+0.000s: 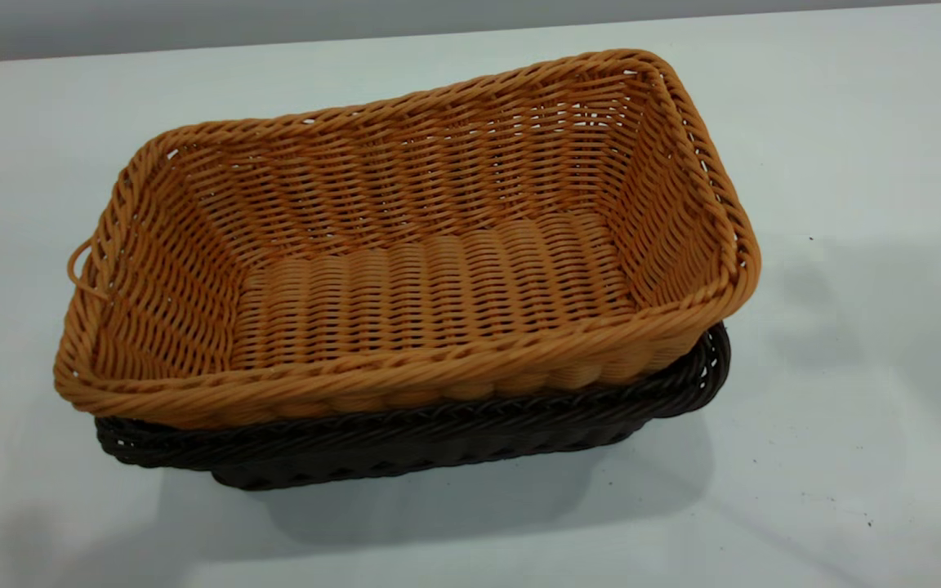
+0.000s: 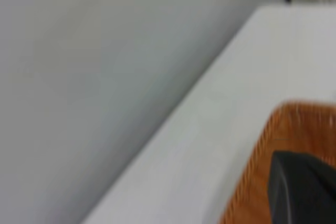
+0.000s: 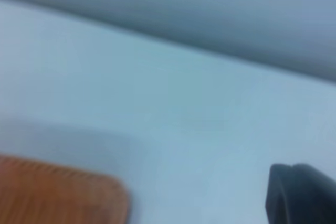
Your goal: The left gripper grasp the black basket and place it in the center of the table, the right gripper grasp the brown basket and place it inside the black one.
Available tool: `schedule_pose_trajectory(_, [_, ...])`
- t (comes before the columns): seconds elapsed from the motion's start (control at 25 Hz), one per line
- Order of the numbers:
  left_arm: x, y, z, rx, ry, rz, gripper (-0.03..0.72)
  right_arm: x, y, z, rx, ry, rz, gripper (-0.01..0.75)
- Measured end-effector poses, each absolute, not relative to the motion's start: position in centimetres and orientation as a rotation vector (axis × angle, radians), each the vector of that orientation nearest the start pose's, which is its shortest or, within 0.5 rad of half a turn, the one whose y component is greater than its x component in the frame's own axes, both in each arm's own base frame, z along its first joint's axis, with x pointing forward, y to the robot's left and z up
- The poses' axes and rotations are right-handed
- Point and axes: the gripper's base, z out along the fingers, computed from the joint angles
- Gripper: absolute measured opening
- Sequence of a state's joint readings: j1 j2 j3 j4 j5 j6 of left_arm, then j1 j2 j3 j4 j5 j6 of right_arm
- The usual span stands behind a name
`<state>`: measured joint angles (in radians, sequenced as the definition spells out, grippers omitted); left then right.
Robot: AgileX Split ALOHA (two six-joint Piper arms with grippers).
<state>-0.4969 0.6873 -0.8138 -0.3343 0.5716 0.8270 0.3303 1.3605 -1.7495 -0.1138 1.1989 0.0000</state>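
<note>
1. Overhead, the exterior view showed the brown basket (image 1: pixel 405 245) nested inside the black basket (image 1: pixel 405 445), both resting on the table (image 1: pixel 846 457). The brown basket sat slightly tilted, its rim raised above the black rim, which showed only along the near long side and at the right-hand corner. A small loop (image 1: pixel 81 269) projected from the brown basket's left short end. Neither gripper appeared in this view.

2. The left wrist view was blurred. It showed the table (image 2: pixel 210 129) edge, a corner of the brown basket (image 2: pixel 262 161) and a dark part of the left gripper (image 2: pixel 304 190) in front of that basket. Whether its fingers stood apart or together could not be told, nor whether it touched the basket.

3. The right wrist view, also blurred, showed the table (image 3: pixel 184 103), a corner of the brown basket (image 3: pixel 58 195) and a dark part of the right gripper (image 3: pixel 302 195), clear of the basket. Its finger state could not be told.
</note>
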Motion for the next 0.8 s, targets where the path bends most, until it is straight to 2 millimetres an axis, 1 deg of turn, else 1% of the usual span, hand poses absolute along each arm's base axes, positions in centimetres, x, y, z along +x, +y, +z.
schedule_pose_trajectory(0.12, [10.6, -6.9, 36.9, 1.034, 1.716, -0.093, -0.001, 21.7, 5.7, 50.6, -0.335, 2.155, -0.052, 0.005])
schedule_pose_trajectory(0.2, [10.7, -6.3, 36.4, 0.996, 1.810, -0.054, -0.001, 19.9, 4.7, 51.6, -0.314, 2.107, -0.098, 0.005])
schedule_pose_trajectory(0.28, [10.7, -5.6, 36.0, 0.952, 1.888, -0.004, -0.001, 17.9, 3.6, 52.4, -0.292, 2.062, -0.141, 0.005])
schedule_pose_trajectory(0.4, [10.5, -4.7, 36.0, 0.863, 1.942, 0.040, -0.001, 15.3, 2.3, 52.7, -0.273, 2.024, -0.201, 0.005])
schedule_pose_trajectory(0.56, [9.4, -3.8, 36.1, 0.799, 1.976, 0.040, -0.001, 12.1, 0.9, 51.7, -0.246, 2.014, -0.222, 0.005])
schedule_pose_trajectory(0.68, [8.4, -3.2, 35.7, 0.783, 1.990, 0.035, -0.001, 10.1, 0.4, 50.2, -0.223, 2.028, -0.181, 0.005])
schedule_pose_trajectory(0.8, [7.5, -2.8, 34.7, 0.749, 2.008, 0.010, -0.001, 8.1, -0.2, 47.7, -0.197, 2.057, -0.150, 0.005])
